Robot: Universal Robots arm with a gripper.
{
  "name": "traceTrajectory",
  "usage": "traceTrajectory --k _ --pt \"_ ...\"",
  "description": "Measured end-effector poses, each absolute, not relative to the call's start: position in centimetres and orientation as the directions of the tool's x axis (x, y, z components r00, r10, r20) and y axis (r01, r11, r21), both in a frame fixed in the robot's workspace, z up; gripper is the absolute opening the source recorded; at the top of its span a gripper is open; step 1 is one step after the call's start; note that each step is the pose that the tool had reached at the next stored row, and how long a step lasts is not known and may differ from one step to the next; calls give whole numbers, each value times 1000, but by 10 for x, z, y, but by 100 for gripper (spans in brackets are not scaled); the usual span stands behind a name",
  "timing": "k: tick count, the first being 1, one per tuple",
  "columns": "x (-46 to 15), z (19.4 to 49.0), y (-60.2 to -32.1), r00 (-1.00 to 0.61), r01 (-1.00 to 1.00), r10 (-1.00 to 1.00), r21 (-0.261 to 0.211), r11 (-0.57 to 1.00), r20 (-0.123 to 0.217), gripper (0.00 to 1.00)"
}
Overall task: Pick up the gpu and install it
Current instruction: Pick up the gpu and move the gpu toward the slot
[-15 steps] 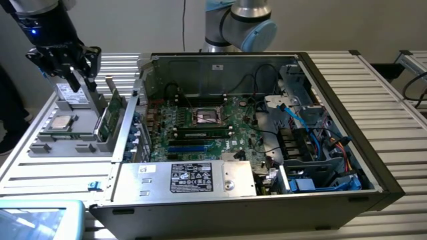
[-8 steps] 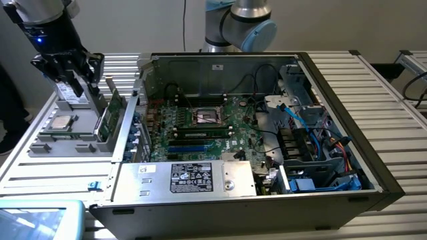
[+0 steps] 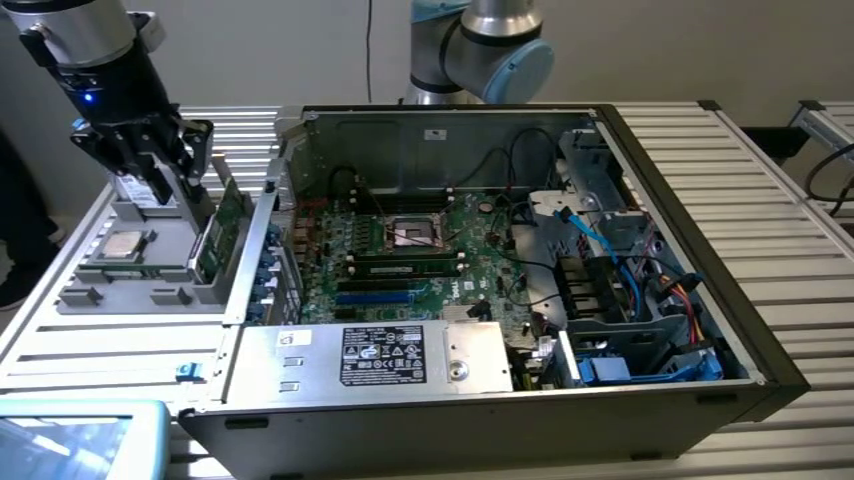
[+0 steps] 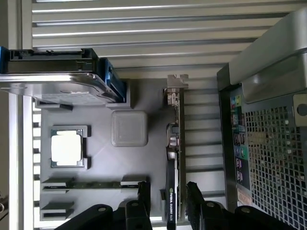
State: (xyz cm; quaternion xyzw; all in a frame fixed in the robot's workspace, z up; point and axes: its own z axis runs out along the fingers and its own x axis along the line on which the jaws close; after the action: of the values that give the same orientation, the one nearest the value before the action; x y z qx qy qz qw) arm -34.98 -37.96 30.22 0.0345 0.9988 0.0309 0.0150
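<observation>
Pincer (image 4: 168, 187) hangs wide over the gpu (image 4: 173, 143), which stands on edge in the gray tray (image 4: 100, 167), nine o'clock from the computer case (image 3: 747, 310) in the exterior view. I judge it light, stiff and fragile, so the flat faces are where I would grip.

A robotics lab bench: a slatted aluminium table (image 3: 787, 260) carries an open PC case (image 3: 467, 435) (its motherboard (image 3: 467, 220) laid bare), a grey parts tray (image 3: 134, 288) sits just beside it, and a robot arm (image 3: 481, 50) stands behind, against a plain wall (image 3: 267, 50).
</observation>
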Motion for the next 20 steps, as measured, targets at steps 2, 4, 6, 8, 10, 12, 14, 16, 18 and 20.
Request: traceTrajectory --k 2,4,6,8,10,12,14,16,18,20 --pt "-349 299 -380 -997 68 70 63 996 -28 44" --pt "-348 295 -380 -997 68 70 63 996 -29 44" --pt "-347 291 -381 -997 68 70 63 996 -30 44" --pt "-345 288 -382 -997 68 70 63 996 -32 44" --pt "-344 286 -383 -997 68 70 64 996 -34 44" --pt "-344 283 -384 -997 68 70 66 996 -36 44" --pt "-343 280 -384 -997 67 70 67 995 -38 44" --pt "-343 278 -385 -997 67 70 68 995 -40 44" --pt "-342 276 -385 -997 67 70 72 995 -42 44" --pt "-342 275 -385 -997 67 70 80 995 -42 44"
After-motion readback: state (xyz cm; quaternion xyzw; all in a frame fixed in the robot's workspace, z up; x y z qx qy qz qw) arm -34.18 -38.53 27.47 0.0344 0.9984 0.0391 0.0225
